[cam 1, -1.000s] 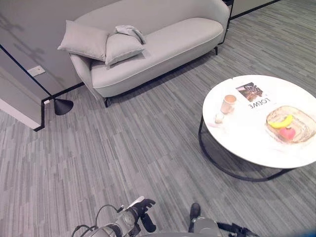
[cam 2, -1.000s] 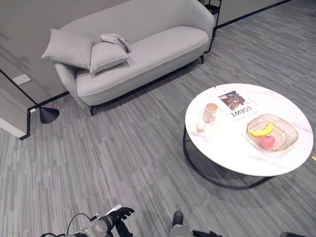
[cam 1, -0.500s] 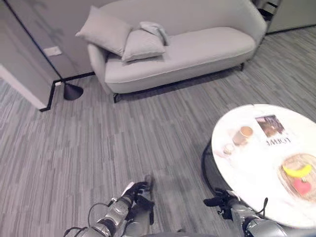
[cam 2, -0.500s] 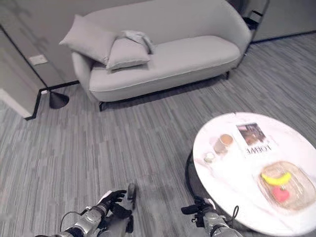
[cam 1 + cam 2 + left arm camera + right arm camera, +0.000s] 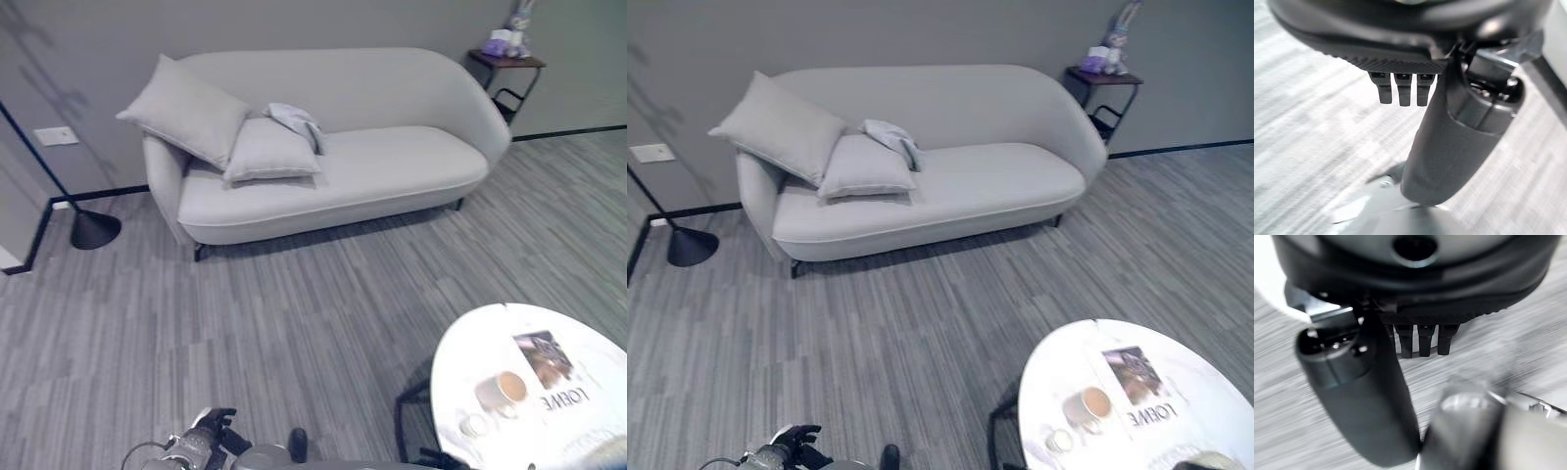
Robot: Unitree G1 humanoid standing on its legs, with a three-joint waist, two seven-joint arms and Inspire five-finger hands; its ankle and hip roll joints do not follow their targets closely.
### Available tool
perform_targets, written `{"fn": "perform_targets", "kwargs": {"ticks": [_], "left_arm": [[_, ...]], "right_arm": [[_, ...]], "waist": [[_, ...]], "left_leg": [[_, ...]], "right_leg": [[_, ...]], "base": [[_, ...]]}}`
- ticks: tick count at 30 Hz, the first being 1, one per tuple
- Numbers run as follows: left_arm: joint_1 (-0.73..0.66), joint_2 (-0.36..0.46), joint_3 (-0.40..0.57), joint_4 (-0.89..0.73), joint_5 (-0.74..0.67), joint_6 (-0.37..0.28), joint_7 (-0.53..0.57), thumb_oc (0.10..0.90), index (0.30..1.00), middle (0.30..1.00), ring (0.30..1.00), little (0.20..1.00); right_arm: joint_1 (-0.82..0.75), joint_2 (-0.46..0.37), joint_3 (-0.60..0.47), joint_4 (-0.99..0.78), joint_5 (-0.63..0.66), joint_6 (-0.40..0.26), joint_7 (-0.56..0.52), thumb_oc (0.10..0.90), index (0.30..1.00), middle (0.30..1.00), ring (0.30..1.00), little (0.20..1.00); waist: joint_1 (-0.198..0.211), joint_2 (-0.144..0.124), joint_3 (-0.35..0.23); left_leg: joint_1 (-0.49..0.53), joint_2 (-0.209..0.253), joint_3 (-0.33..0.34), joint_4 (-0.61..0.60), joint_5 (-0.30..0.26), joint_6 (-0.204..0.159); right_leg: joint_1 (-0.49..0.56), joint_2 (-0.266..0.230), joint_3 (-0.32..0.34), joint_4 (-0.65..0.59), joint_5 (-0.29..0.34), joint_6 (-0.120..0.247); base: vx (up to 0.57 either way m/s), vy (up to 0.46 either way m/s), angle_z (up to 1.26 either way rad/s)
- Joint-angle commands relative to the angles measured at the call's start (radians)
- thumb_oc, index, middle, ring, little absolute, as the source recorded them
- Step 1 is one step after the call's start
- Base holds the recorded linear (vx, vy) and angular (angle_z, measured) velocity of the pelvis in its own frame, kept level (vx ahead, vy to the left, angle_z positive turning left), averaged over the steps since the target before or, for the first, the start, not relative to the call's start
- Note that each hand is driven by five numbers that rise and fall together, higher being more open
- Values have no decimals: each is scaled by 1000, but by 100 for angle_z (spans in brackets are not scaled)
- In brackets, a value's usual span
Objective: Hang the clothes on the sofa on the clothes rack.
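While both hands hang released, left hand (image 5: 1400,90) and right hand (image 5: 1420,340) well short of the sofa (image 5: 392,176), a blind reach could grab the cushion (image 5: 269,152) beside the garment (image 5: 294,119).

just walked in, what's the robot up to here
It is facing a grey sofa across bare carpet and handling nothing yet. A crumpled pale garment lies on the sofa against the backrest, behind the smaller of two cushions. The left hand and right hand both hang low, fingers straight, holding nothing. A round white table with a cup and a magazine stands to its right.
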Motion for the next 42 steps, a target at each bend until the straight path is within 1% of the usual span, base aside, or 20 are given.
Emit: {"fn": "perform_targets", "kwargs": {"ticks": [1,3,7,8,12,16,18,19,20,21,22,23,24,25,28,31,34,38,39,42], "left_arm": [[-26,6,-2,-37,-30,-27,27,800,900,900,900,900],[-49,1,-41,-42,3,-37,35,800,900,900,900,900],[-50,-8,-50,-21,31,-34,36,800,900,900,900,900],[-41,-22,-60,1,59,-31,26,800,900,900,900,900],[15,-26,-49,26,88,-27,16,800,900,900,900,900],[58,-15,-6,58,78,-18,25,800,900,900,900,900],[76,-5,30,69,69,-12,37,800,900,900,900,900],[76,-5,51,39,40,-24,51,800,900,900,900,900],[76,-5,51,39,40,-24,51,800,900,900,900,900],[66,9,26,-15,51,-40,69,800,900,900,900,900],[66,10,26,-16,51,-39,69,800,900,900,900,900],[41,26,-15,-106,59,-62,93,800,900,900,900,900],[31,30,-26,-145,56,-71,106,800,900,900,900,900],[34,31,-32,-198,46,-78,111,800,900,900,900,900],[45,27,-20,-204,26,-79,129,800,900,900,900,900],[73,20,10,-142,36,-63,118,800,900,900,900,900],[105,8,36,-75,59,-47,112,800,900,900,900,900],[153,15,135,-18,35,-33,121,800,900,900,900,900],[157,18,168,-2,31,-28,132,800,900,900,900,900],[159,26,157,-13,49,-36,135,800,900,900,900,900]], "right_arm": [[-12,35,24,-30,-57,9,6,800,900,900,900,900],[-30,45,42,-54,-37,6,1,800,900,900,900,900],[-38,52,52,-65,-34,9,3,800,900,900,900,900],[-42,55,50,-69,-42,16,-2,800,900,900,900,900],[-19,61,22,-71,-45,24,-19,800,900,900,900,900],[-18,51,27,-79,-75,22,-23,800,900,900,900,900],[-24,48,57,-104,-118,19,-33,800,900,900,900,900],[-60,29,122,-216,-189,0,-63,800,900,900,900,900],[-60,29,122,-216,-189,0,-63,800,900,900,900,900],[-89,3,148,-287,-224,-7,-84,800,900,900,900,900],[-89,3,148,-288,-225,-6,-84,800,900,900,900,900],[-128,-35,141,-370,-227,-17,-120,800,900,900,900,900],[-149,-56,130,-397,-226,-23,-147,800,900,900,900,900],[-181,-96,115,-466,-246,-22,-184,800,900,900,900,900],[-208,-128,96,-559,-236,-32,-215,800,900,900,900,900],[-256,-174,71,-659,-301,-24,-257,800,900,900,900,900],[-292,-200,24,-747,-371,-16,-322,800,900,900,900,900],[-291,-205,-33,-849,-434,-13,-372,800,900,900,900,900],[-272,-199,-56,-865,-465,-10,-384,800,900,900,900,900],[-250,-186,-71,-876,-460,-15,-385,800,900,900,900,900]], "waist": [[1,18,56],[-27,-4,65],[-53,-15,67],[-78,-8,69],[-106,14,60],[-111,20,33],[-104,33,26],[-82,23,41],[-83,22,40],[-52,-9,67],[-52,-8,67],[-19,-39,101],[-2,-46,113],[30,-36,122],[41,-28,111],[62,0,83],[86,10,73],[121,-8,42],[141,-51,25],[150,-80,7]], "left_leg": [[25,39,-62,-5,-54,-88],[86,40,-94,-21,-99,-122],[129,43,-123,-21,-143,-146],[179,67,-144,-21,-190,-167],[272,133,-184,-21,-258,-200],[308,189,-194,-10,-237,-233],[275,235,-192,68,-171,-256],[146,266,-175,349,27,-289],[145,265,-176,349,28,-289],[41,277,-135,539,124,-279],[36,277,-137,547,121,-279],[-48,337,-27,638,97,-247],[-100,344,16,644,65,-244],[-191,302,70,591,-7,-246],[-246,236,115,417,-26,-229],[-276,154,173,130,74,-225],[-319,136,216,6,143,-235],[-292,117,198,12,150,-189],[-272,99,187,53,119,-160],[-219,83,199,46,88,-134]], "right_leg": [[-44,86,-28,-332,129,4],[-95,93,-52,-651,140,1],[-124,93,-22,-866,225,27],[-169,71,11,-982,295,60],[-207,-22,78,-959,360,91],[-191,0,51,-904,357,81],[-182,33,30,-868,325,62],[-83,82,-20,-899,278,9],[-83,81,-20,-899,278,9],[-3,98,-32,-942,255,-28],[-3,99,-33,-943,257,-28],[68,110,-31,-987,236,-51],[90,109,-29,-999,221,-50],[122,116,-16,-1004,187,-40],[129,122,-6,-1004,156,-23],[183,195,18,-1004,101,-26],[244,246,44,-1004,56,-43],[317,278,80,-964,-2,-58],[334,261,79,-870,-32,-47],[308,234,59,-739,2,5]], "base": [[551,-129,116],[359,-142,104],[377,-116,32],[576,-137,39],[717,-210,47],[434,-218,53],[489,-327,31],[391,-297,4],[613,-520,13],[212,-222,-11],[446,-449,-32],[337,-285,-45],[556,-306,-22],[441,-78,1],[299,13,-32],[317,35,-18],[432,27,-39],[501,63,-64],[437,87,-29],[293,93,-6]]}}
